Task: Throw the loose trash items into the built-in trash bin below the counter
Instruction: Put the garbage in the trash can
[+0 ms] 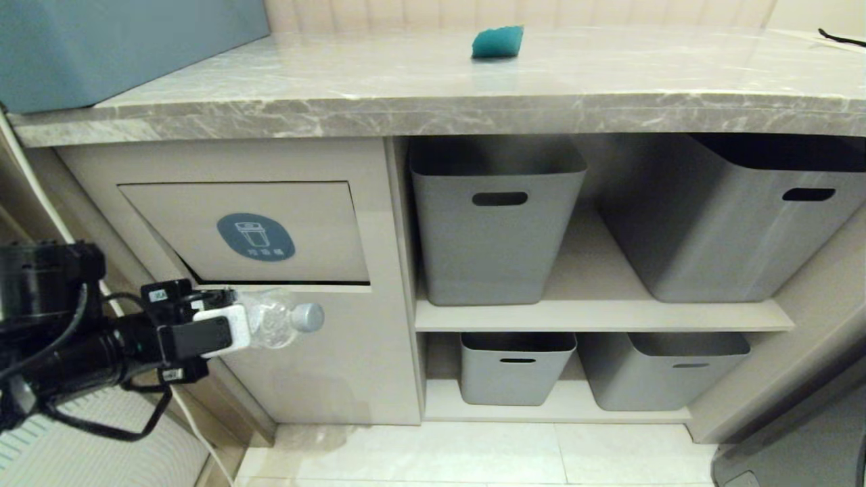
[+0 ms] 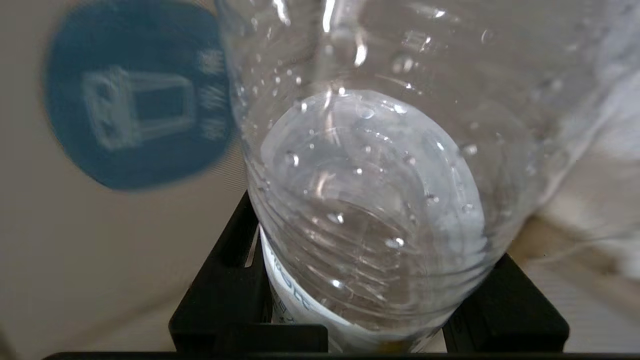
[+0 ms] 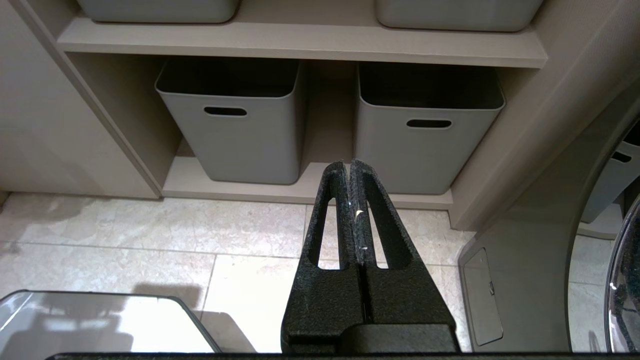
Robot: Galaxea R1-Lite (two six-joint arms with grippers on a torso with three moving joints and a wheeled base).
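Just below the flap (image 1: 247,232), the left gripper (image 1: 226,323) clamps one bottle (image 1: 277,318) by its labelled body, lying level with its cap pointing away, probably so the cap end can push the flap inward. One teal wedge (image 1: 498,42) waits on the counter (image 1: 419,81). Four grey tubs (image 1: 497,220) fill the shelves. The right gripper (image 3: 350,172), fingers pressed together and empty, hangs parked near the floor.

I see a clear, thin plastic bottle (image 1: 274,319), wet with droplets inside, at eight o'clock, polished glossy marble on the counter (image 1: 433,101) at twelve, matt smooth grey plastic tubs (image 1: 497,216) at centre, and rough, grainy black fingers (image 3: 372,220) on my right gripper (image 3: 350,167).
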